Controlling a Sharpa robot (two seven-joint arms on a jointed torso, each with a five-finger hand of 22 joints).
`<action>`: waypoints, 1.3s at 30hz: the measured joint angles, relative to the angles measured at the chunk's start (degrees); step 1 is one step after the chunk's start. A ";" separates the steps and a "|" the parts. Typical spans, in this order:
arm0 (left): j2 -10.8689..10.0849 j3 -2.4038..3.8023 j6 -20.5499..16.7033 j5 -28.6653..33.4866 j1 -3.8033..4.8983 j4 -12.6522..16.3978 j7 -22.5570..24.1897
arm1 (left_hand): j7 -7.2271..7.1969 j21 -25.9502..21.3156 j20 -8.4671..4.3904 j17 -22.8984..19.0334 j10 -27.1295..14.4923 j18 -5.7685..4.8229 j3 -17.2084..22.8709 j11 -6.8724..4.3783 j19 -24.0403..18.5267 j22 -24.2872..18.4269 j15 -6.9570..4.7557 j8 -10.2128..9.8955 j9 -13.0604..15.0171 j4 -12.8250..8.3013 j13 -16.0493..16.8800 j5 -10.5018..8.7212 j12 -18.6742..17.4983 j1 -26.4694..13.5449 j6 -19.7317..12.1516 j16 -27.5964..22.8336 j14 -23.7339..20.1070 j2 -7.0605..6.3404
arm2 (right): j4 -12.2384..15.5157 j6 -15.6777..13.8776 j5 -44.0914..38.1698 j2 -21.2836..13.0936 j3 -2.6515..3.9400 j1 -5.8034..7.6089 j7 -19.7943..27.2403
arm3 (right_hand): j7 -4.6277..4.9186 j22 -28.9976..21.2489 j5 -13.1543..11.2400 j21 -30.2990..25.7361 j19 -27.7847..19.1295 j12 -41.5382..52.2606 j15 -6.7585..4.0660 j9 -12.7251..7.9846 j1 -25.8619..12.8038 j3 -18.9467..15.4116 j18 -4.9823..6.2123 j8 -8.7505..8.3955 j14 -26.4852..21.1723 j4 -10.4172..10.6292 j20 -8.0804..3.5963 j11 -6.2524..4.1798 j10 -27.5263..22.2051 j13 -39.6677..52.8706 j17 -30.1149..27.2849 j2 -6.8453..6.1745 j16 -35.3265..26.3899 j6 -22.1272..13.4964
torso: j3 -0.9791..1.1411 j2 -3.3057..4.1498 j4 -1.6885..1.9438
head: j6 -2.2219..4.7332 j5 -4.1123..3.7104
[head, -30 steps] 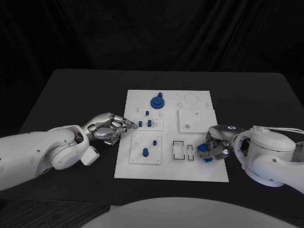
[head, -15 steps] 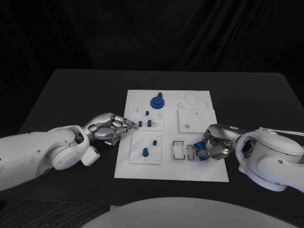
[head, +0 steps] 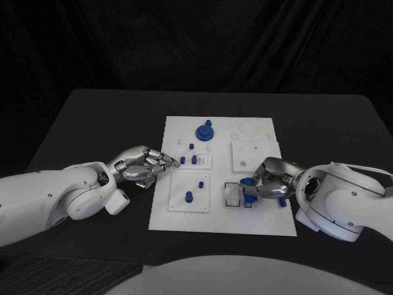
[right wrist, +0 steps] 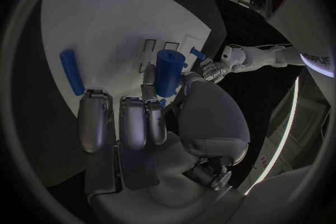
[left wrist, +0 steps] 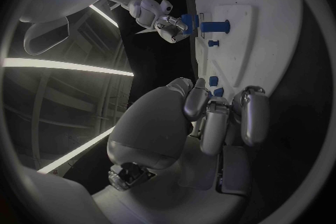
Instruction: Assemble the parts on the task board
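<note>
Leftmost, the left hand (head: 143,166) sits at centre left of the head frame, just over the left edge of the task board (head: 183,221), fingers curled inward with nothing in them. Likely parked clear, so the other arm has room to work.

Centre: the board lies white on the black surface (head: 81,117). A large blue knobbed part (head: 204,130) stands near its upper middle. Small blue pegs (head: 188,160) stand in the left-hand plate below it, and two more blue pegs stand in the lower-left plate. The slotted plate (head: 236,194) sits lower centre, just beside the right hand.

Right of centre: the right hand (head: 269,182) is over the board's lower right area, pinching a short blue cylinder (right wrist: 169,71) level between thumb and a finger; other fingers lie together below it. Held level, probably to lay down in the larger marked outline. A loose blue rod (right wrist: 70,71) lies flat on the board beside that hand, not yet placed.
</note>
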 measured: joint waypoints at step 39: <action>0.37 0.00 0.01 0.00 0.00 -0.23 -0.12 | 0.00 0.00 0.00 0.00 0.01 0.00 0.00 0.00 0.00 0.00 0.10 0.00 0.01 0.00 0.00 0.00 0.00 -0.17 0.00 0.00 -0.13 0.17 | -3.83 0.66 2.32 4.99 0.34 -0.96 -2.51 | 0.55 -0.02 -23.43 -1.52 0.20 0.00 0.20 -1.51 -5.65 3.75 0.01 -4.01 0.20 -5.22 0.62 0.60 0.19 -0.02 0.00 1.52 -0.64 0.70 | -0.01 0.10 -0.01 | 0.00 0.29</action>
